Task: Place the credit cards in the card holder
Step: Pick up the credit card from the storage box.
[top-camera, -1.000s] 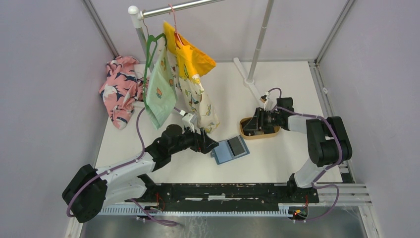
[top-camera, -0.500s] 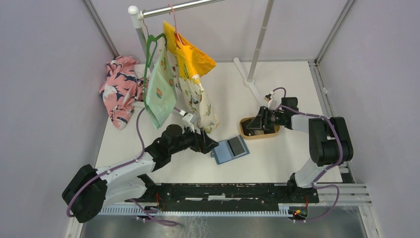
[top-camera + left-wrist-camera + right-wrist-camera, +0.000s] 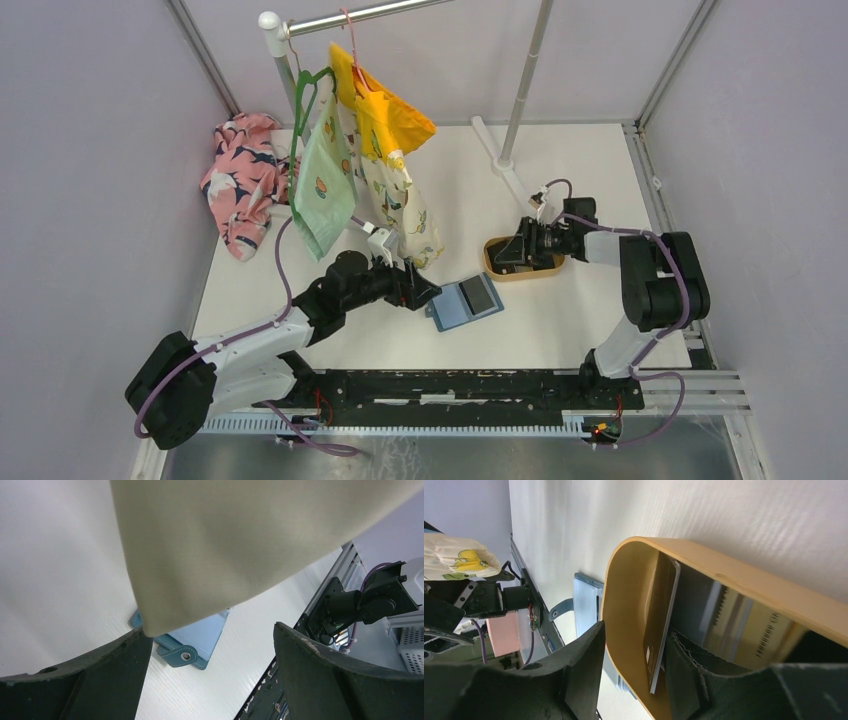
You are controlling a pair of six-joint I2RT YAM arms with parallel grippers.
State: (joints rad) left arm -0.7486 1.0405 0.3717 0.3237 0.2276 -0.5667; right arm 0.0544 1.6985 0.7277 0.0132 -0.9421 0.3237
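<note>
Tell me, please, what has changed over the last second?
Very little. The right gripper only wobbled at the tan tray, its wrist edging right and back; nothing clearly grasped or released. The open left gripper, the card holder and the dark credit card on it stayed put.

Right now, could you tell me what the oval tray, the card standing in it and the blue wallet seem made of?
Tray: likely bent wood or bamboo; smooth matte tan, thin curved wall.
Card: probably plastic; thin, rigid, glossy dark face, pale edge.
Wallet: leather or imitation; matte teal, tab with a metal-looking snap.
</note>
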